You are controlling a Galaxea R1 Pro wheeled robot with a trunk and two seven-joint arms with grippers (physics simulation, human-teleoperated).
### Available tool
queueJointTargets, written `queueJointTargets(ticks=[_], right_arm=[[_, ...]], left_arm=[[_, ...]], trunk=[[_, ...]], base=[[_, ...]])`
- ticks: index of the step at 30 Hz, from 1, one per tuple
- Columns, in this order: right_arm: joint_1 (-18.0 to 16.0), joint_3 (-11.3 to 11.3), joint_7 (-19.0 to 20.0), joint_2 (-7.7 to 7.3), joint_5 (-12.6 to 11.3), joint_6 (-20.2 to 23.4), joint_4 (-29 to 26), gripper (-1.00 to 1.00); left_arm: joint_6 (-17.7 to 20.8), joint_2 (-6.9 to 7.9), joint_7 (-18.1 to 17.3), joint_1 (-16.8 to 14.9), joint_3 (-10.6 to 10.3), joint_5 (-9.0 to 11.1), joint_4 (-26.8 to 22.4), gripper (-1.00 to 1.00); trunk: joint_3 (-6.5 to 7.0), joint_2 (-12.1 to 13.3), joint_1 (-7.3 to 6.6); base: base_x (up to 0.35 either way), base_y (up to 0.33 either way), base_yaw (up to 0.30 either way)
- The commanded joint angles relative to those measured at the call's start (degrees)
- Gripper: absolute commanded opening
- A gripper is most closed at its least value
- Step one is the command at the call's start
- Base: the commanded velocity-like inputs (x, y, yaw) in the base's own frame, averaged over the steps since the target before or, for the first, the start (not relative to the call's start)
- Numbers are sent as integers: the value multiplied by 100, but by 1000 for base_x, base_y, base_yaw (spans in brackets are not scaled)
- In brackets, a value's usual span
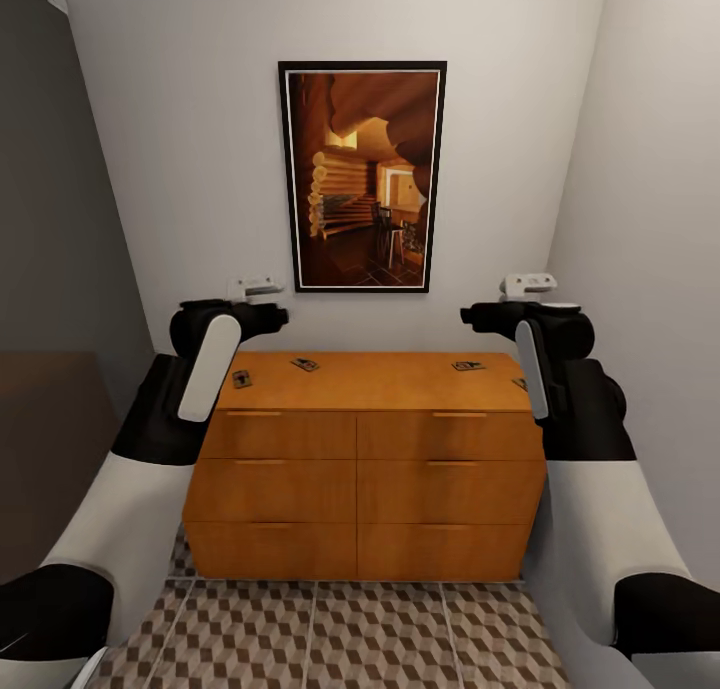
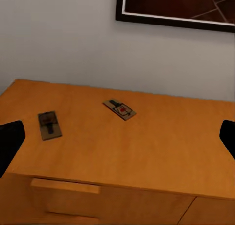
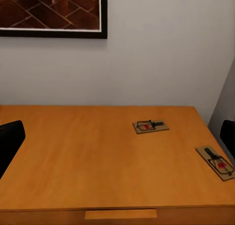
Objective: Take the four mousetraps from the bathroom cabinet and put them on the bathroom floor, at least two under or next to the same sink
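Smooth satin orange wood cabinet (image 1: 365, 469); tan wooden mousetraps (image 2: 119, 109), dark metal parts.

My wide-apart fingertips (image 2: 9, 144) frame the cabinet (image 2: 161, 151) top, where four mousetraps lie flat and apart: two (image 2: 49, 125) near its edges, two (image 2: 119, 109) toward the wall (image 2: 73, 43).

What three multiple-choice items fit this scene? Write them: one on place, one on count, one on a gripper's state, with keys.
1. Where do the mousetraps lie?
A. on the cabinet top
B. on the floor
C. in an open drawer

2. How many drawer fronts does the cabinet show?
A. two
B. four
C. six

3. The left gripper is:
A. shut on a mousetrap
B. open
C. shut on a handle

Answers:
1 A: the mousetraps rest flat on the cabinet top.
2 C: the head view shows three rows of two.
3 B: its fingers stand wide apart at the left wrist view's edges, the left gripper holding nothing.
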Motion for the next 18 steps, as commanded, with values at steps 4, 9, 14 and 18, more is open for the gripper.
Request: queueJointTargets(ticks=[4, 9, 14, 18], right_arm=[[14, 7, 1, 0, 20, 22, -5, 100], [49, 7, 19, -13, 17, -8, 0, 100], [62, 6, 29, -16, 8, -22, 26, 100], [63, 3, 28, -20, 7, -24, 34, 100]], left_arm=[[8, 2, 339, 6, -4, 64, 59, 100], [1, 22, 505, 52, -3, 51, 79, 100], [4, 46, 550, 98, -3, 62, 68, 100], [6, 48, 553, 158, -3, 65, 43, 100]], trunk=[[-7, -4, 0], [-7, -4, 0], [-7, -4, 0], [-7, -4, 0]], base=[[0, 0, 0], [0, 0, 0], [0, 0, 0], [0, 0, 0]])
